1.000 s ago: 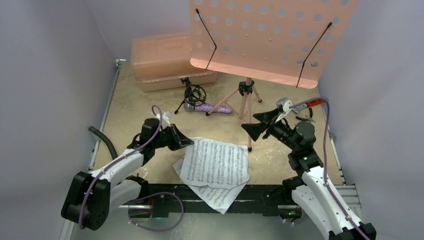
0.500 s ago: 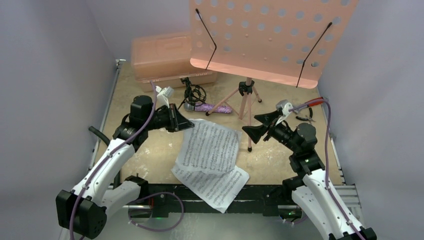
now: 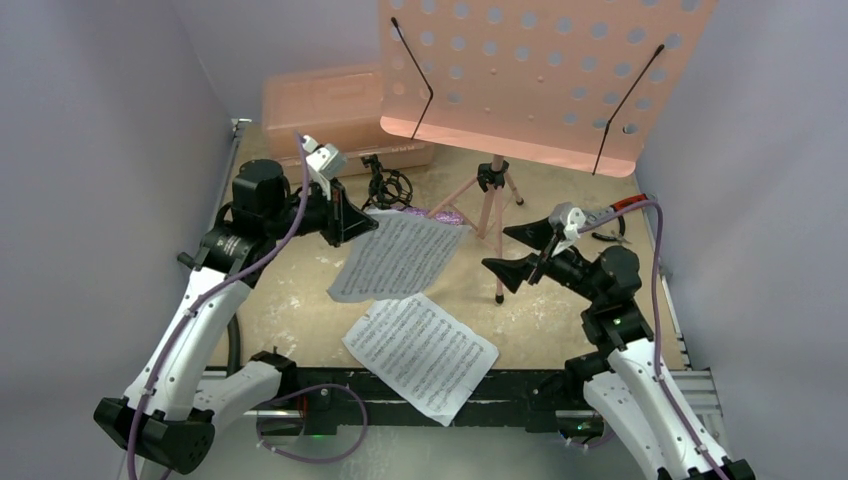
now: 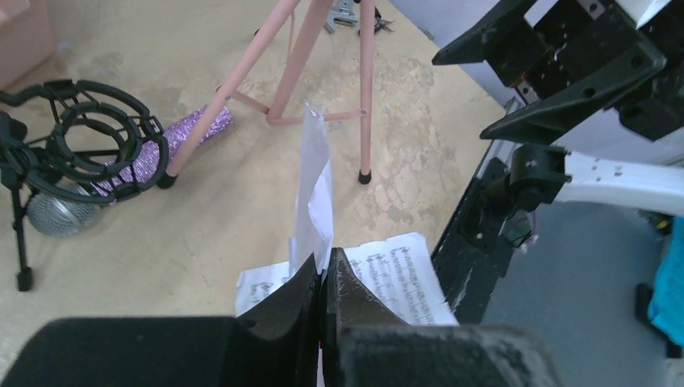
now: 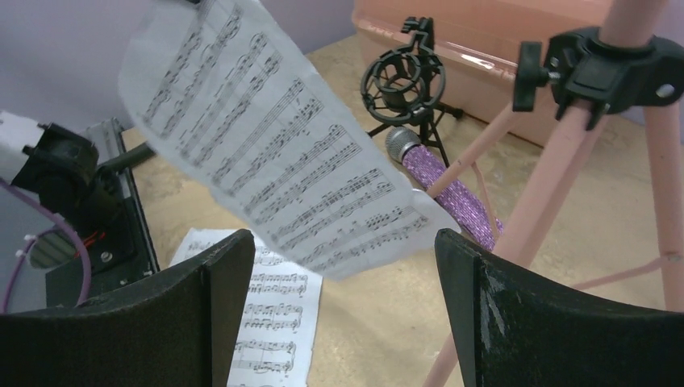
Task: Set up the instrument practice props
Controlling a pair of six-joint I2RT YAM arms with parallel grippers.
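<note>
**Left claw clenched on one sheet-music page; right claw released.**
The held page hangs in the air above the counter, just left of the pink music stand legs. A second page lies flat at the near counter edge. The purple microphone lies on the counter under the black mic stand. The right claw holds nothing.

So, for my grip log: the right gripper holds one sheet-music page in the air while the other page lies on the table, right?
No, the left gripper holds it, shut on the raised page, per the left wrist view; the rest stands.
</note>
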